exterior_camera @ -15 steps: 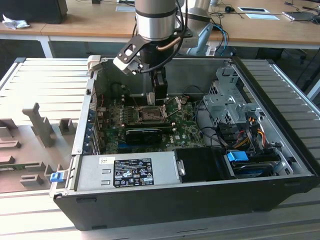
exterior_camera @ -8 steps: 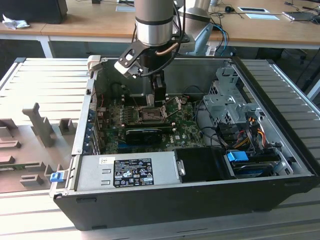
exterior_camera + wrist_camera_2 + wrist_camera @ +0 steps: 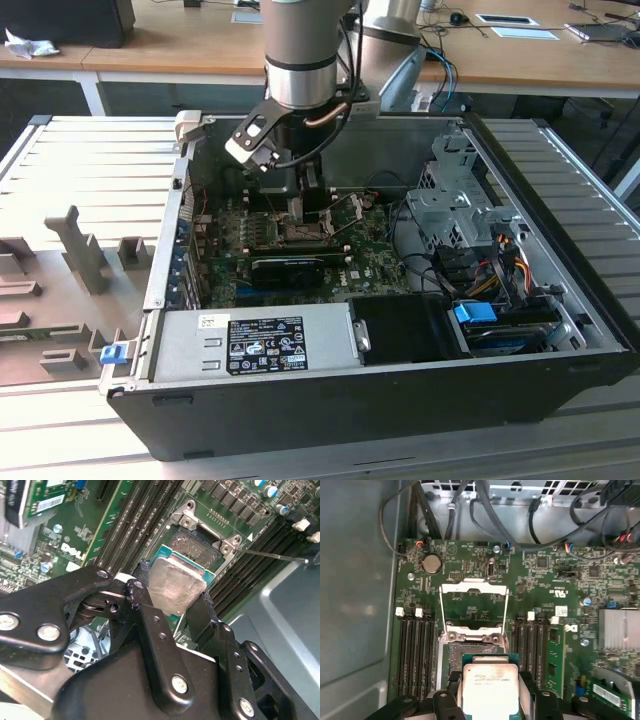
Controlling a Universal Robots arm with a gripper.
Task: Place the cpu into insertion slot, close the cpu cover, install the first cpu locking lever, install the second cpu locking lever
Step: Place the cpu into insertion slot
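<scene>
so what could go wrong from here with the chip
1. The cpu, gripped by its edges in the pincer, seems to overlap only part of the insertion slot; lowered like that it could land askew and damage it.
2. A slip of that edge grip would drop it onto the board.
3. The cpu cover stands swung open at the slot's edge and might fall shut early.
</scene>
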